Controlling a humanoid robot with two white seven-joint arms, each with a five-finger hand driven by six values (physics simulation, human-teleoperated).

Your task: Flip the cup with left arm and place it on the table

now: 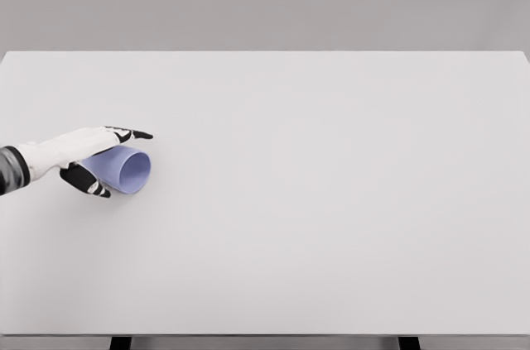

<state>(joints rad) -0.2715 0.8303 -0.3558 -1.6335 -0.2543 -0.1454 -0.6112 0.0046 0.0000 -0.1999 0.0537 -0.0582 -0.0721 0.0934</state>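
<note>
The left hand (98, 160) comes in from the left edge of the white rectangular worktop (331, 201). Its fingers are open around a light blue plastic cup (128, 170), thumb below and the other fingers above. The cup lies on its side near the left edge of the worktop, with its open mouth turned to the right.

No legible text, label, brand mark, number or sign is being displayed anywhere in the head view. Nothing readable is being shown on the cup (126, 170), on the left hand (93, 160) or on the table (331, 201).
</note>
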